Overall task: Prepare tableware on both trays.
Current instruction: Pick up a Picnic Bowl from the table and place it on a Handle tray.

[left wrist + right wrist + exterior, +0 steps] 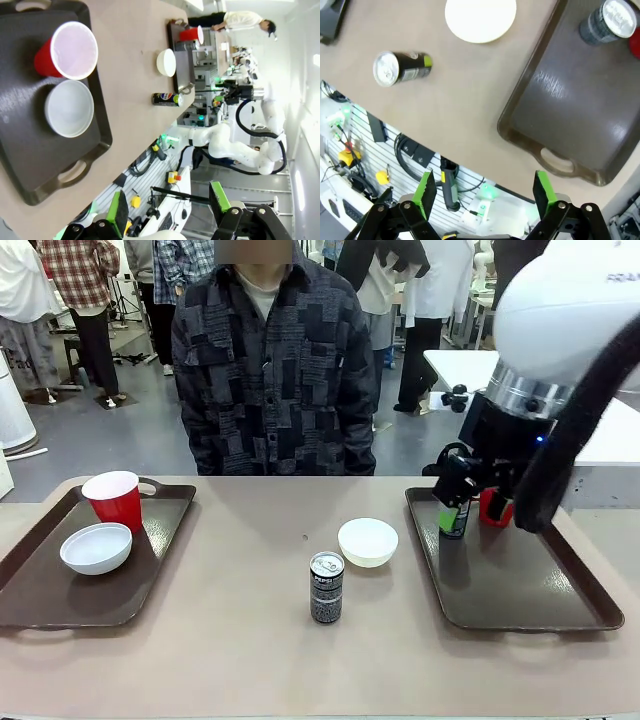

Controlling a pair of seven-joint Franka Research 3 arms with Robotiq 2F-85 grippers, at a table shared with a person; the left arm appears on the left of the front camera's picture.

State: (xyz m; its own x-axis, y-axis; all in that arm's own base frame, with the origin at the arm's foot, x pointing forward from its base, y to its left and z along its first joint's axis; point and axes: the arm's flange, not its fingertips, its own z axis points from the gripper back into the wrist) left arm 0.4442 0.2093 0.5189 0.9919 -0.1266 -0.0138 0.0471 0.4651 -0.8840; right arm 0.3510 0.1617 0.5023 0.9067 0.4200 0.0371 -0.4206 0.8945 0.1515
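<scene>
Right gripper (484,196) spread wide and empty, black can (606,21) on tray (560,95) seemingly well clear ahead.

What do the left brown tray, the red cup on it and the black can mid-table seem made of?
Left tray: likely plastic, dark brown, semi-gloss; moulded loop handle, soft sheen. Red cup: probably thin plastic, glossy red outside, white inside. Black can: apparently metal; bare silvery top, printed side.
</scene>
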